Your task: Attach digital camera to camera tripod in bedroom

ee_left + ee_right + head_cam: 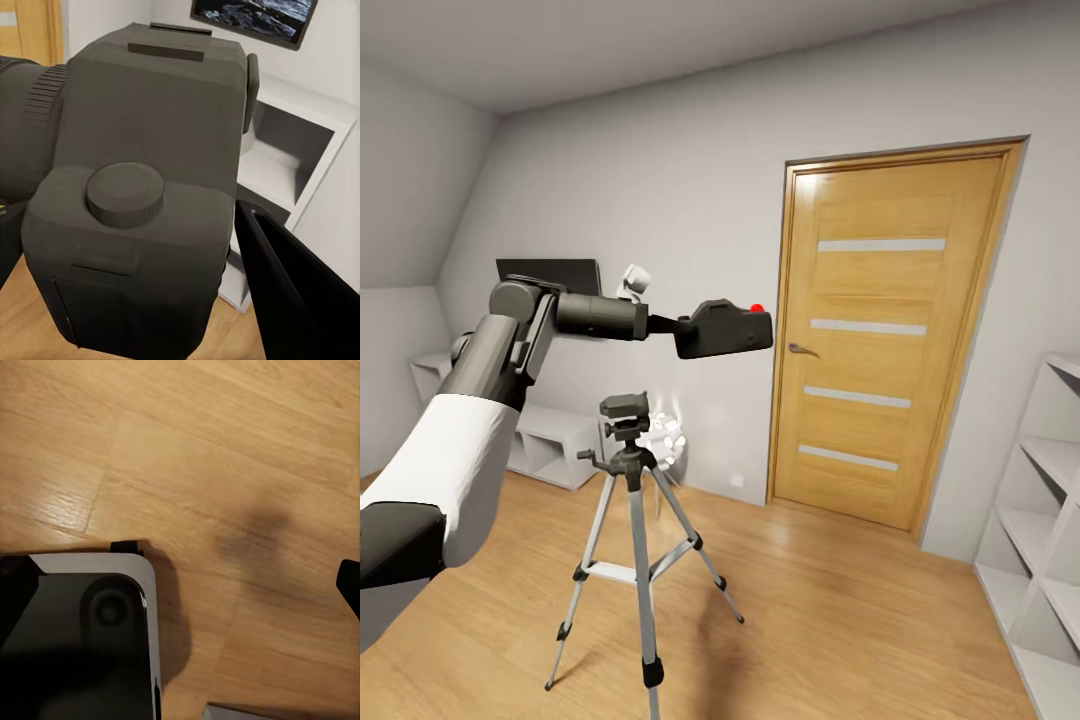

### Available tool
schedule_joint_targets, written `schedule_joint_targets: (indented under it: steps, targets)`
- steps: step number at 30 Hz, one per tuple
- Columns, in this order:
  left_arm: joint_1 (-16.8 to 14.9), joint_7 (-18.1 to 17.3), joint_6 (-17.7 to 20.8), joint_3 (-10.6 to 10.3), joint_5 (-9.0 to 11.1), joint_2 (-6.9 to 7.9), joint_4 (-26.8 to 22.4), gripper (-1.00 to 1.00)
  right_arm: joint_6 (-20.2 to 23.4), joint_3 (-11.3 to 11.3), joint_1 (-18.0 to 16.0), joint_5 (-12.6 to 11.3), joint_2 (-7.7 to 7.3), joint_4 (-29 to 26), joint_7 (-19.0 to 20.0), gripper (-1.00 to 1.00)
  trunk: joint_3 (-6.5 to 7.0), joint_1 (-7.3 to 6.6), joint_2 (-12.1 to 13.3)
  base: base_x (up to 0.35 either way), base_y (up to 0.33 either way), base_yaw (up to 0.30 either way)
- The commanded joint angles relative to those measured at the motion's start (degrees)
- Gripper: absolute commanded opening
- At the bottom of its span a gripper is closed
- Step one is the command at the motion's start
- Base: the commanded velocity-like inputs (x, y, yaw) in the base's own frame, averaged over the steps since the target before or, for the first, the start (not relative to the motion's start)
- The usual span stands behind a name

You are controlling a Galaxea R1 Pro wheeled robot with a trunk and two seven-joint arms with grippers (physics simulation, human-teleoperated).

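Head view showed the left arm stretched out to the right at about chest height, its left gripper (682,325) clamped on the digital camera (726,329), a chunky black body with a red button on top. The camera hung in the air above and a little to the right of the camera tripod (630,520), clear of the tripod's black head with open space between them. The tripod stood on the light wood floor (840,600) with its three silver legs spread, its pan handle sticking out to the left.

Behind it, against the far white wall, sat a low white shelf unit (550,440) with a dark flat screen (550,272) above it. A wooden door (880,340) with pale horizontal strips stood shut to the right, and a white open shelf (1040,540) rose at the far right edge.

In the left wrist view the digital camera (142,195) sat close between the dark fingers (300,292), its lens barrel off to one side.

The right wrist view looked down on the wood floor (225,457) and a part of the robot's base (82,622); how the right jaws stood I could not tell.
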Motion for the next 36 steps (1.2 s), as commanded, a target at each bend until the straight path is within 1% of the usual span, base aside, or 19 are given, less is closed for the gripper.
schedule_joint_targets:
  steps: [1,8,16,25,36]
  targets:
    - [0.0,-0.4,0.6,-0.1,-0.1,0.03,0.0,-1.00,-0.3,0.5,-0.1,-0.4,0.04,0.2,0.0,1.00,-0.03,0.02,0.0,0.000,0.000,0.005]
    - [0.0,-0.4,0.6,-0.1,-0.1,-0.09,0.0,-1.00,-0.3,0.5,-0.1,-0.4,0.04,0.2,0.0,1.00,-0.03,0.02,0.0,0.056,0.000,0.001]
    - [0.0,-0.4,0.6,-0.1,-0.1,-0.10,0.0,-1.00,-0.3,0.5,-0.1,-0.4,0.04,0.2,0.0,1.00,-0.11,0.02,0.0,0.010,0.000,0.162]
    - [0.0,-0.4,0.6,-0.1,-0.1,-0.10,0.0,-1.00,-0.3,0.5,-0.1,-0.4,0.04,0.2,0.0,1.00,-0.13,0.02,0.0,0.003,0.000,0.024]
    - [0.0,-0.4,0.6,-0.1,-0.1,-0.10,0.0,-1.00,-0.3,0.5,-0.1,-0.4,0.04,0.2,0.0,1.00,-0.13,0.02,0.0,0.230,-0.147,0.000]
